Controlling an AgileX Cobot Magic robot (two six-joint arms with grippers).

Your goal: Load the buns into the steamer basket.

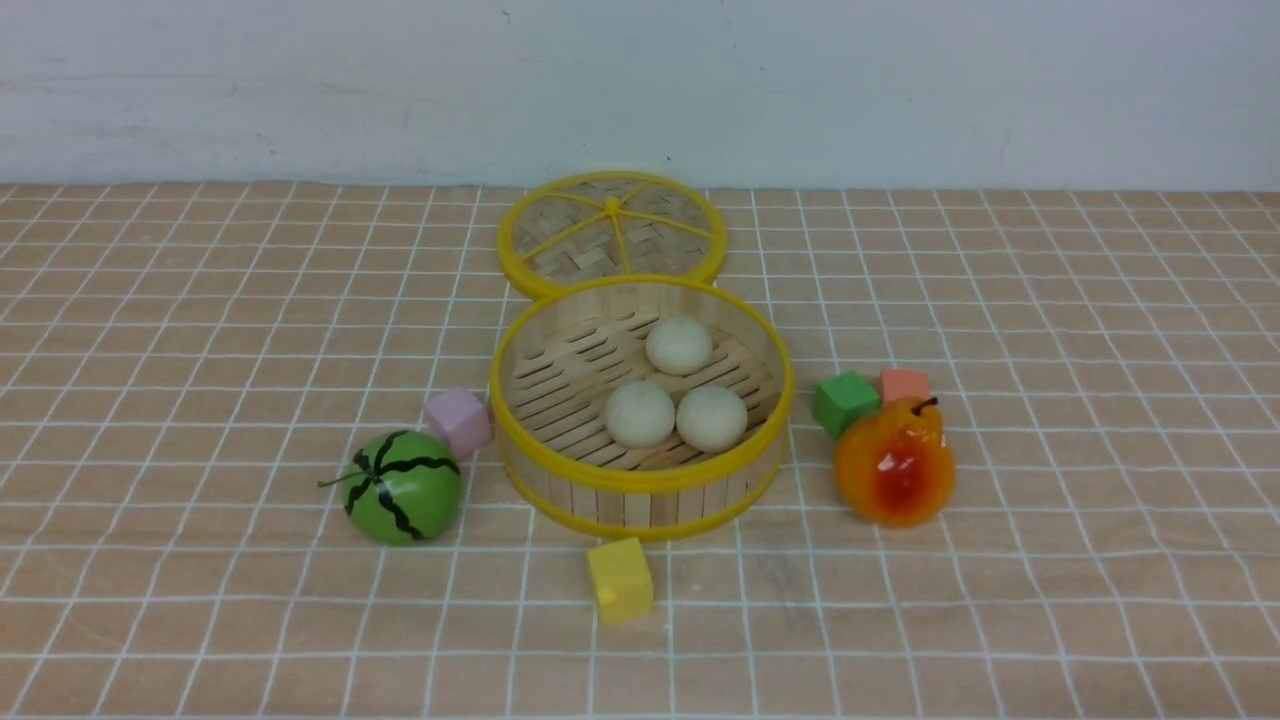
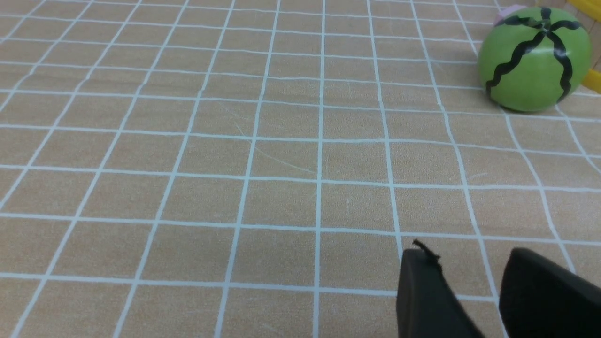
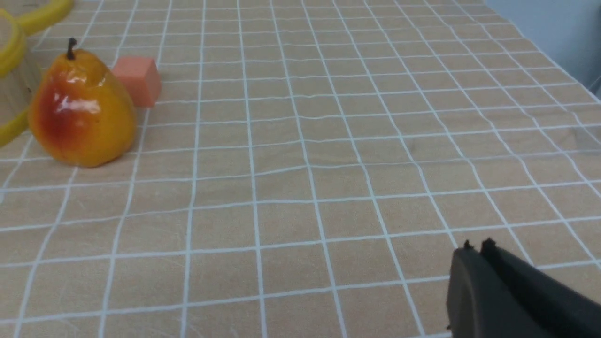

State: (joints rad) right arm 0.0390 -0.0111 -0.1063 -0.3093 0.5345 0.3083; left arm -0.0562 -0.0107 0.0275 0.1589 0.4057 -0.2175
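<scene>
Buns [image 1: 640,415] in the basket [image 1: 640,478], the right claw [image 3: 476,249] closed, the left claw [image 2: 462,263] apart: best keep both clear.

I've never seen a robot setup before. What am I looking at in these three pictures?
The machine has two arms, each ending in an end effector, a pair of gripping fingers. The front picture looks forward from between the arms; the others come from cameras on each wrist.

On the checked surface sits a round steamer basket holding three buns, so the job looks done. Behind it is a woven lid. Around them are a green striped ball, an orange-red pear and four small coloured cubes.

The left end effector stands open and the right end effector is shut; neither holds anything.
</scene>
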